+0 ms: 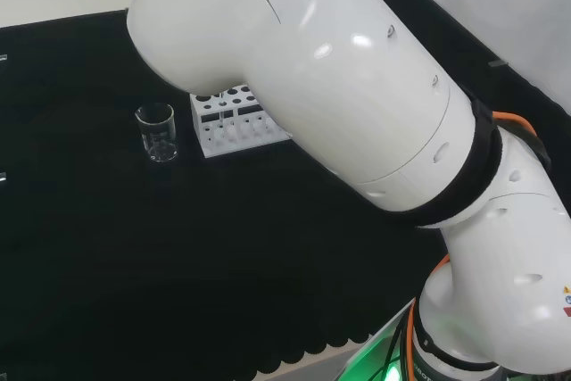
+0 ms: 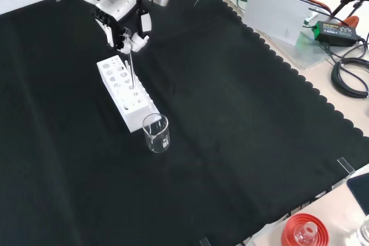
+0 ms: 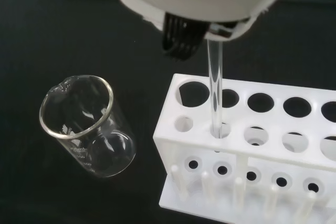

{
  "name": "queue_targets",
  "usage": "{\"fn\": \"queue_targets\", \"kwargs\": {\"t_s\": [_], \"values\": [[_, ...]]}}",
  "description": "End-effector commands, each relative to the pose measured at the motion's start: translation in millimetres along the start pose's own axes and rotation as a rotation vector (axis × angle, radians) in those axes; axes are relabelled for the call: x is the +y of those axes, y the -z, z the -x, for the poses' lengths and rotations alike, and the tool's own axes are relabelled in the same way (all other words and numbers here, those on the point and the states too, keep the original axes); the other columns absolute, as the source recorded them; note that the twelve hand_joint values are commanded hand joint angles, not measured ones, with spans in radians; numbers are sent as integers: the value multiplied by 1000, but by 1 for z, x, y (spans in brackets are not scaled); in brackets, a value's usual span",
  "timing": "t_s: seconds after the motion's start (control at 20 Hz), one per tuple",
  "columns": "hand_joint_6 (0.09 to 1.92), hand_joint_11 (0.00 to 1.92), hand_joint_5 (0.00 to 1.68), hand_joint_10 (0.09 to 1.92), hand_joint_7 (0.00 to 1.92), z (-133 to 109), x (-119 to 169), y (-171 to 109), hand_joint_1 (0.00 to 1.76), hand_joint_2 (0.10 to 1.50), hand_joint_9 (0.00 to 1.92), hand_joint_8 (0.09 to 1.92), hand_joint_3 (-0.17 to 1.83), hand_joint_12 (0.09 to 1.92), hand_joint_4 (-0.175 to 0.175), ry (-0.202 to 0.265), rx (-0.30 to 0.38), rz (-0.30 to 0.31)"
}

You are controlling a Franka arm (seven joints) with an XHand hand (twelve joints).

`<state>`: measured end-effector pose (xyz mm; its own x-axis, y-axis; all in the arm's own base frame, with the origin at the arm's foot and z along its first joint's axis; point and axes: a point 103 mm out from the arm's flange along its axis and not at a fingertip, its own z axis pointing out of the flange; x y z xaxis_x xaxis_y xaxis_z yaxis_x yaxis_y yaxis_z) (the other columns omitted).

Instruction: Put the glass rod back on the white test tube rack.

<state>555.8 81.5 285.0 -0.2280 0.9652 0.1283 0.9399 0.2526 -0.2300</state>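
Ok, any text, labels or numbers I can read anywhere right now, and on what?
None can be read.
Beaker: faint white print on the glass, too blurred.
Arm link: small coloured stickers at the edge, too small.
Black box beside the cloth: label too small.
Rack: no marks seen.

we see our arm [image 1: 357,104] as fat, glossy white links with small recessed screws, a black band at one joint, and orange cables lower right; our hand [image 2: 124,24] is black and white.

Clear glass rod [image 3: 214,90], matt white plastic rack [image 3: 252,145], matt black cloth [image 2: 230,113].
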Motion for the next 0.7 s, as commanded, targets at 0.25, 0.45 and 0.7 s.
{"fn": "queue_targets", "kwargs": {"t_s": [0.25,0.45,0.7], "values": [[820,1616,1167,353,1462,3,8,-2,1334,506,1754,629,923,541,-175,3,6,-12],[821,1616,1167,352,1462,6,10,-4,1333,506,1754,629,923,542,-175,9,4,-19],[822,1616,1166,352,1461,7,12,-10,1333,506,1754,629,923,542,-175,8,-3,-33]]}}
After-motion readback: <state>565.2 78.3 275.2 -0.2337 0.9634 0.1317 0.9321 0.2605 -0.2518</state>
